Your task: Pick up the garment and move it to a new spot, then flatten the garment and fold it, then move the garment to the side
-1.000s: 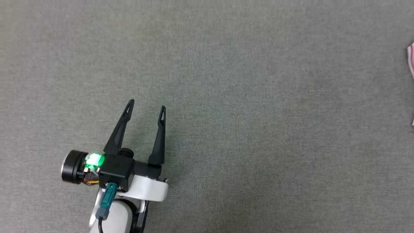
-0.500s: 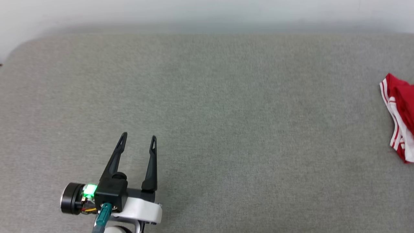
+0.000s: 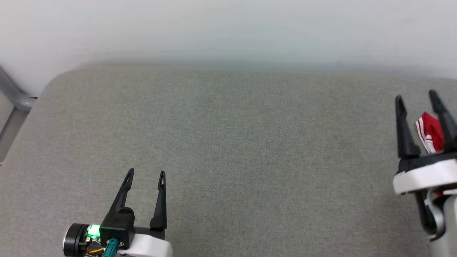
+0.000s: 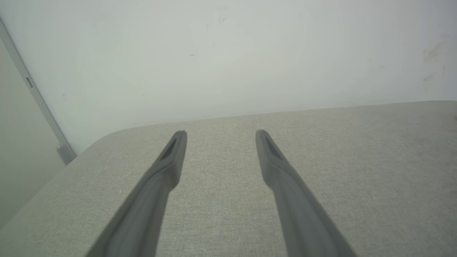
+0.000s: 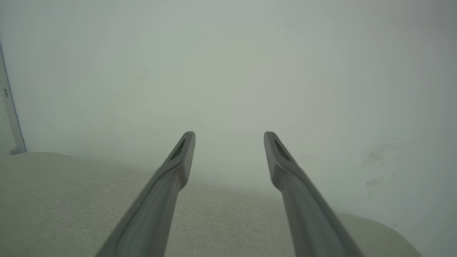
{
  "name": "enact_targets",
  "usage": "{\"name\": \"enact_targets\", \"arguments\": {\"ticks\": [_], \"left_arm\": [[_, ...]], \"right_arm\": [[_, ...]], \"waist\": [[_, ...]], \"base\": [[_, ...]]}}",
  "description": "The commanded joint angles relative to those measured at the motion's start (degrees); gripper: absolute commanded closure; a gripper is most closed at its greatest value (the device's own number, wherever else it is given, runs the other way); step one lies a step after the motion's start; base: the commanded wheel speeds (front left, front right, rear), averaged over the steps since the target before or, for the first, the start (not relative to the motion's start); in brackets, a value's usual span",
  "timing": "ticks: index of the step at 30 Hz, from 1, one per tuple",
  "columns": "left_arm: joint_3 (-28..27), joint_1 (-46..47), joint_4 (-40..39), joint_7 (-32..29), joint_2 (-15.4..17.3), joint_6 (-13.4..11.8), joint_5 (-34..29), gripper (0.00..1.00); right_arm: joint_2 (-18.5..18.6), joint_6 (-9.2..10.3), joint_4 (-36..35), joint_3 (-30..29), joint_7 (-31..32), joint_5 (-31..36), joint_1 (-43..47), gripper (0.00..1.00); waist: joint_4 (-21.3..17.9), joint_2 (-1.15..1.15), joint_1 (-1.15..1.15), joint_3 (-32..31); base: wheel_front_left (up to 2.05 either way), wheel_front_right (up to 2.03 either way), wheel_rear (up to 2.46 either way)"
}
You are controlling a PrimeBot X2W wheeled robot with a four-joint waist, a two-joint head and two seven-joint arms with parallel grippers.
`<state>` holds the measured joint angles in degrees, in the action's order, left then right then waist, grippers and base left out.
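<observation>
Camera has tilted up; left hand (image 3: 146, 172) and right hand (image 3: 415, 95) gape empty; garment (image 3: 430, 134) lies bunched far right on the surface (image 3: 228, 142), whether folded unclear.

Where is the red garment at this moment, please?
In the head view, the garment lies at the far right of the grey surface, showing between the two fingers of the right gripper, far from the left gripper.
</observation>
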<state>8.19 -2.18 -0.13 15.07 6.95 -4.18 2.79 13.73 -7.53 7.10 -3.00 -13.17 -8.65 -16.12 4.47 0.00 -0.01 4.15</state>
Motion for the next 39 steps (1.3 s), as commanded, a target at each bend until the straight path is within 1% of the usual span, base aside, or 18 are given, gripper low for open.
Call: {"name": "enact_targets", "arguments": {"ticks": [1,5,11,15,20,30,39], "left_arm": [[-0.3,-0.7,0.1,0.1,0.0,0.1,0.1,0.0],[-0.8,-1.9,0.5,0.1,-0.2,0.0,0.3,0.0],[-1.2,-3.5,1.2,0.1,-0.5,0.7,0.4,0.0],[-1.4,-4.0,1.5,0.1,-0.7,1.2,0.5,0.0],[-1.9,-4.6,2.1,0.1,-0.9,1.7,0.9,0.0],[-2.5,-5.7,2.7,0.1,-1.3,2.9,1.3,0.0],[-3.2,-6.0,3.0,0.1,-1.5,3.9,1.3,0.0]], "right_arm": [[-0.9,0.09,0.2,0.3,-0.4,-0.7,1.7,0.0],[-2.9,0.09,1.0,0.8,-1.1,-1.5,5.6,0.0],[-5.8,0.09,2.6,0.4,-1.8,-2.3,11.0,0.0],[-7.7,0.07,2.0,-0.7,-1.9,-2.2,14.4,0.0],[-9.3,0.07,0.3,-0.8,-2.0,-1.4,17.6,0.0],[-10.7,0.07,-3.2,-0.4,-2.0,-0.6,22.5,0.0],[-11.0,0.07,-4.3,-0.4,-2.0,-0.2,24.2,0.0]], "waist": [[0.1,0.0,0.01,-0.9],[-0.4,0.0,0.01,-2.6],[-1.4,0.0,0.01,-4.6],[-1.9,0.0,0.01,-5.3],[-2.4,0.0,0.01,-5.9],[-2.4,0.0,0.01,-6.9],[-2.7,0.0,0.01,-7.5]], "base": [[0.0,0.0,0.0],[0.0,0.0,0.0],[0.0,0.0,0.0],[0.0,0.0,0.0],[0.0,0.0,0.0],[0.0,0.0,0.0],[0.0,0.0,0.0]]}}
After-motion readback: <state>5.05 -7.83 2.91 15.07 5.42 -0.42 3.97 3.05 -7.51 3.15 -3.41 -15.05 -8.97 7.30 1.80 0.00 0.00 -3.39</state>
